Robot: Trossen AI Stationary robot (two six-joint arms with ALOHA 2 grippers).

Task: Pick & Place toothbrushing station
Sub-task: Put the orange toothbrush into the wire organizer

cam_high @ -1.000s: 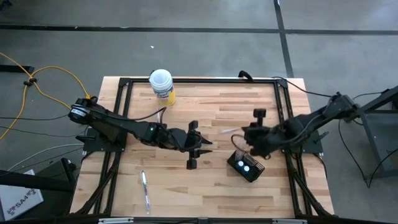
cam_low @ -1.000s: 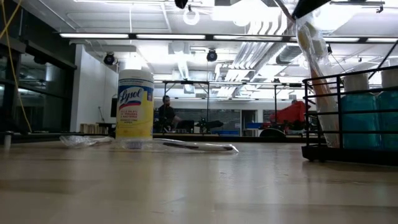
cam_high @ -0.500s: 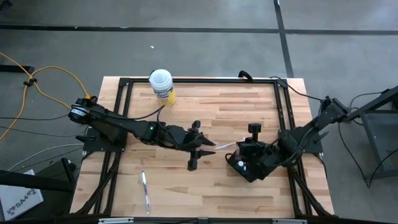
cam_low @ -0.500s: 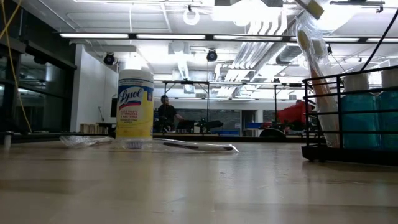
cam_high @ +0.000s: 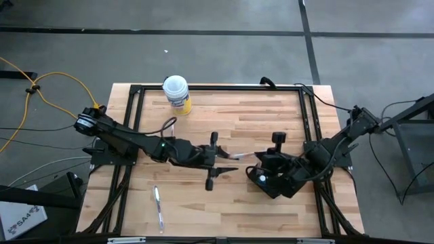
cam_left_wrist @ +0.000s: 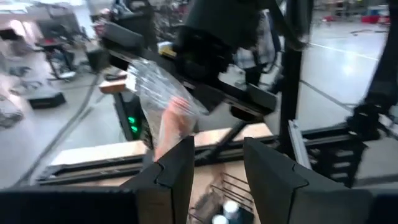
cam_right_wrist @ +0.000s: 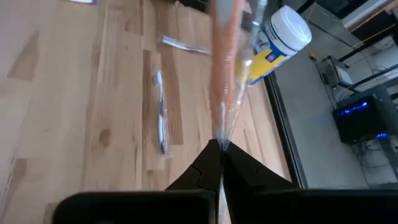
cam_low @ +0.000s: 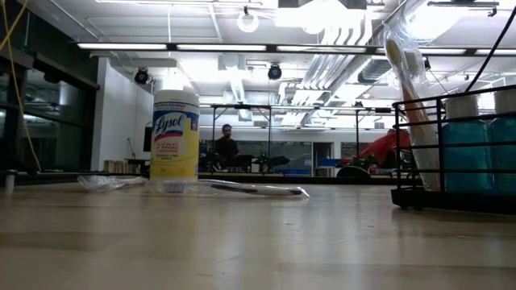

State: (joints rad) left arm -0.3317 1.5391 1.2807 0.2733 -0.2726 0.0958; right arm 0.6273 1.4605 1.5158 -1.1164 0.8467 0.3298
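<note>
Two grippers near toothbrushing station (cam_high: 270,181): right gripper (cam_right_wrist: 219,149) just over it, pinched tight on wrapped toothbrush (cam_right_wrist: 227,74); left gripper (cam_high: 215,166) beside it, fingers spread, gripping nothing. Station right of table (cam_high: 203,122) centre, well apart from canister (cam_high: 176,92).

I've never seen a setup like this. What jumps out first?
Two dark arms meet mid-table. The right gripper is shut on a clear-wrapped toothbrush, above the black holder at the table's right. The open left gripper faces it, and a yellow-labelled canister stands at the far edge.
</note>
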